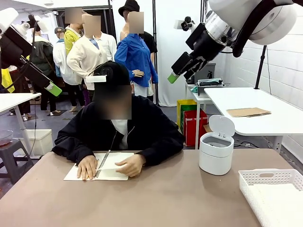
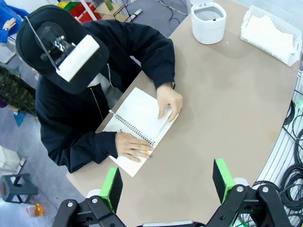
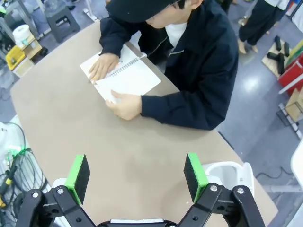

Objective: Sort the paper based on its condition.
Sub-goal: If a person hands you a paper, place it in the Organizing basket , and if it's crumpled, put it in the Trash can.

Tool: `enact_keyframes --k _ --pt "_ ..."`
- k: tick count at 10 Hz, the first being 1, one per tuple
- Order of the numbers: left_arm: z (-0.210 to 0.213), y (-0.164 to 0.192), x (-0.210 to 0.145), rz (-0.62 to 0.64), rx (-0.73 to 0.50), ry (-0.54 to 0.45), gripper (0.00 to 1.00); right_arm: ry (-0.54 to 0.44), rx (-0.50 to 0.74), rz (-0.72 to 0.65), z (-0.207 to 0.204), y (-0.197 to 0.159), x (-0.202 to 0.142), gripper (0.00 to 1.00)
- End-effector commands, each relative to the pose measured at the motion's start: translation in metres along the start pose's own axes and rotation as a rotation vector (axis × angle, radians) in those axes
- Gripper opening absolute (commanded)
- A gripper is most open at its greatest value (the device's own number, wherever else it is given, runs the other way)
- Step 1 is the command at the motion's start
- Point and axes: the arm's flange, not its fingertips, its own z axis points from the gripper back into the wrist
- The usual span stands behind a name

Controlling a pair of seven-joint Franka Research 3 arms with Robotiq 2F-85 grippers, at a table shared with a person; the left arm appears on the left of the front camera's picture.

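While left gripper [image 2: 165, 168] and right gripper [image 3: 136, 159] hang wide apart, empty, paper [image 2: 271, 33] lies in the white basket [image 2: 245, 27] at the right end of the surface [image 1: 156, 198]; thin, light, floppy, probably best pinched at a lifted edge.

The person's hand [image 1: 130, 165] covers part of the spiral notebook [image 1: 113, 158]. Right of the notebook, the white basket [image 1: 267, 174] is cut off by the picture's edge.

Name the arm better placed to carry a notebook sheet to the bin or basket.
Right, probably: the bin and basket sit on its side, and the right gripper hangs open. The notebook lies slightly left of centre.
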Motion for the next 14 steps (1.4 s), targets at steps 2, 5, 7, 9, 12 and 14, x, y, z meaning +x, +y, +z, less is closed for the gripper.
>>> enact_keyframes --k 2,5,7,9,12,14 --pt "0.0006 0.0003 -0.0003 0.001 -0.001 -0.002 1.0 -0.032 0.025 -0.045 0.001 0.0056 0.0007 1.0" --pt "0.0006 0.0003 -0.0003 0.001 -0.001 -0.002 1.0 -0.006 -0.002 -0.005 0.0013 0.0021 0.0012 1.0" --pt "0.0006 0.0003 -0.0003 0.001 -0.001 -0.002 1.0 -0.006 -0.002 -0.005 0.0013 0.0021 0.0012 1.0" --pt "0.0006 0.0003 -0.0003 0.001 -0.001 -0.002 1.0 -0.006 -0.002 -0.005 0.0013 0.0021 0.0012 1.0" --pt "0.0006 0.0003 -0.0003 0.001 -0.001 -0.002 1.0 -0.006 -0.002 -0.005 0.0013 0.0021 0.0012 1.0" --pt "0.0006 0.0003 -0.0003 0.001 -0.001 -0.002 1.0 -0.006 -0.002 -0.005 0.0013 0.0021 0.0012 1.0"
